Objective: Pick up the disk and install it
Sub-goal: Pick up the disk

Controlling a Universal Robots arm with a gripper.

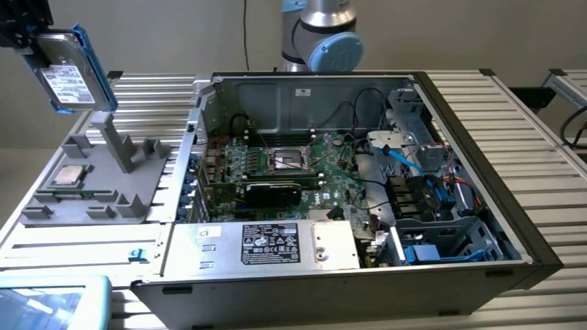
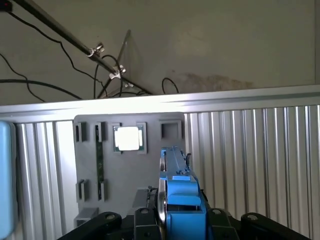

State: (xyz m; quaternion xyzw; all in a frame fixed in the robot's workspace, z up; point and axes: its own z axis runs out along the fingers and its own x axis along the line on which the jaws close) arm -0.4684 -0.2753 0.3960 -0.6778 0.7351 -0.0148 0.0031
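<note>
We see a silver-grey arm (image 1: 319, 19) of round tube segments, one joint closed by a light-blue cap (image 1: 336, 52). Our tool (image 2: 180, 219) is matt black, with rounded knuckle-like links (image 2: 106, 220) either side of it.

The disk (image 1: 66, 77) held in the black hand (image 1: 23, 31) is silver-grey, with a white printed label and bright blue rails along its edges. Beneath the hand, a matte grey fixture tray (image 1: 92, 199) carries a square silver chip (image 1: 69, 177). The worktop (image 1: 513, 124) is pale silver, ribbed with parallel lines. Farther from the hand, the open computer case (image 1: 367, 299) is black outside and grey inside. It holds a green motherboard (image 1: 339, 175), blue cables (image 1: 408, 161) and a grey box (image 1: 202, 240) bearing a black label.
</note>
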